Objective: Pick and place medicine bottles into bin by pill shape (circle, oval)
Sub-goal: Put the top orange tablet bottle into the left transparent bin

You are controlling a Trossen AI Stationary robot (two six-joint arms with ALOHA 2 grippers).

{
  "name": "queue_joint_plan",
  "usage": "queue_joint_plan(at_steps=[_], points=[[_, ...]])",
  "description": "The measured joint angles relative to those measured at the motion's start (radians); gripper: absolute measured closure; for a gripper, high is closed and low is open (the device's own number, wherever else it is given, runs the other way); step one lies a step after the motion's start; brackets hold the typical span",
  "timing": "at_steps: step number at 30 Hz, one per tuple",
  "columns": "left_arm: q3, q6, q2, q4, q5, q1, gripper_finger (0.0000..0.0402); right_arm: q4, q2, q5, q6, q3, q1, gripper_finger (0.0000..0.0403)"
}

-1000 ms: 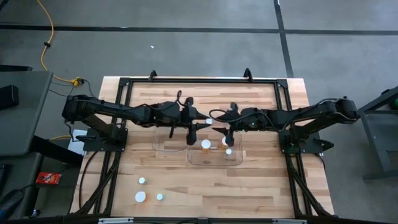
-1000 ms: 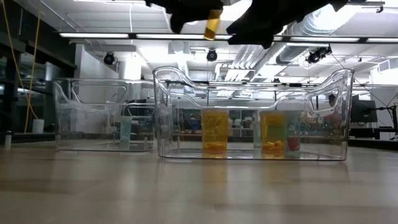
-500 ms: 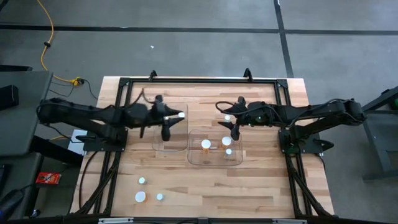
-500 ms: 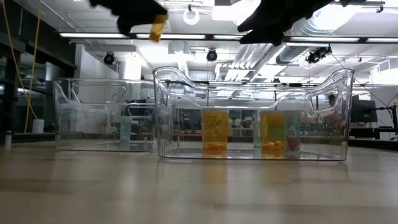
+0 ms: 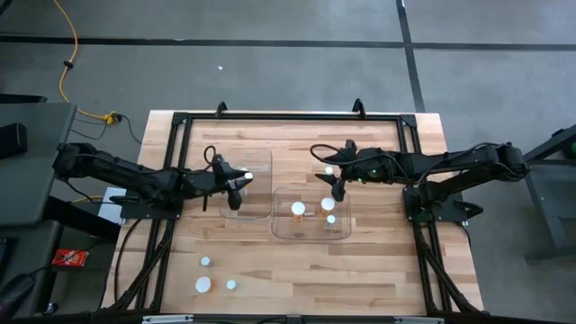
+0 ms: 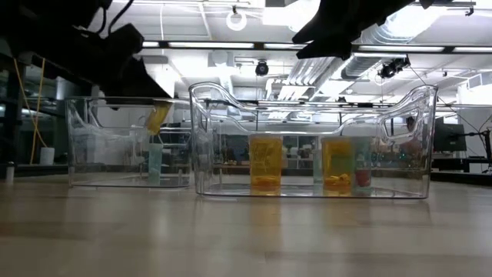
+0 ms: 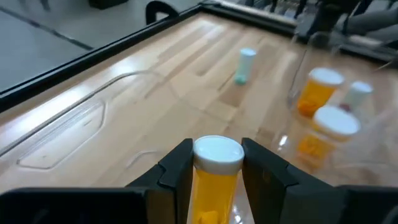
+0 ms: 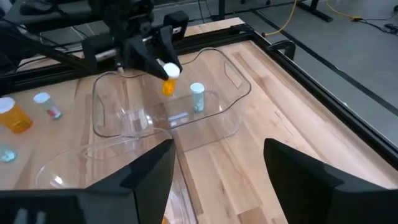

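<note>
High view: your left pincer [image 5: 238, 184] gripped an amber bottle [image 7: 214, 177] over the left bin [image 5: 261, 157]; right pincer [image 5: 337, 184] stood wide. Next, lower and release.

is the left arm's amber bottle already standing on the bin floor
No: in the low view the amber bottle hangs tilted in the left gripper, above the floor of the left bin.

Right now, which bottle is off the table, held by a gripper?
The amber bottle with a white cap, clamped in the left gripper over the left bin. Every other bottle stands in a bin or on the table.
</note>
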Motion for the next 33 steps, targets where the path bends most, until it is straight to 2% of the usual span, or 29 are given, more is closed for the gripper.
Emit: queue_joint_plan(at_steps=[4,12,21,33], points=[[-0.004,0.029,0.039,0.002,0.046,0.037,0.0298,0.000,0.000,0.005,0.002,0.000,0.000,0.0163],[-0.004,0.051,0.147,0.001,0.205,0.115,0.0298,0.000,0.000,0.005,0.025,0.000,0.000,0.0163],[-0.004,0.043,0.200,0.003,0.218,0.121,0.0296,0.000,0.000,0.005,0.026,0.000,0.000,0.0163],[-0.004,-0.017,0.199,0.000,0.234,0.121,0.0214,0.000,0.001,0.005,0.018,0.000,0.000,0.0163]])
